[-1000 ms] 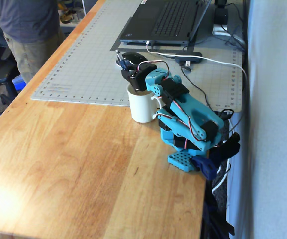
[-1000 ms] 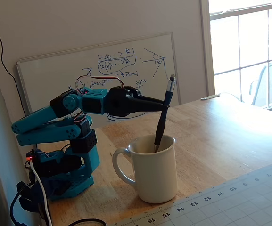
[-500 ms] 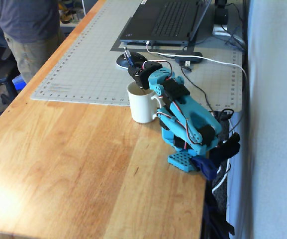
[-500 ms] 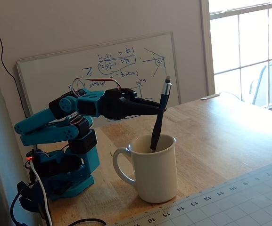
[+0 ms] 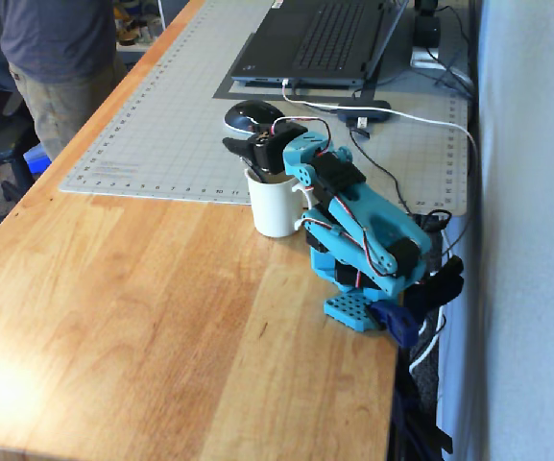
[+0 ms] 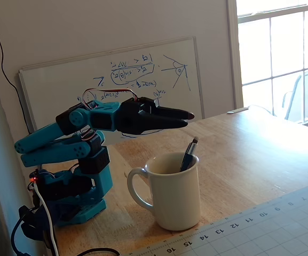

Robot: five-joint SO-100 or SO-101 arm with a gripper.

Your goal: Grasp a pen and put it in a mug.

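The white mug (image 6: 172, 200) stands on the wooden table with its handle towards the arm's base; it also shows in a fixed view (image 5: 275, 209). The dark pen (image 6: 188, 154) stands tilted inside the mug, with its silvery end sticking out above the rim. My gripper (image 6: 189, 119) hovers level just above the mug and apart from the pen. Its jaws are together and hold nothing. In a fixed view my gripper (image 5: 232, 145) reaches over the mug's far rim.
A grey cutting mat (image 5: 176, 125) lies behind the mug, with a black mouse (image 5: 251, 115) and a laptop (image 5: 315, 38) on it. Cables (image 5: 401, 120) run along the wall side. A person (image 5: 56, 58) stands at the table's far left. A whiteboard (image 6: 116, 80) leans on the wall.
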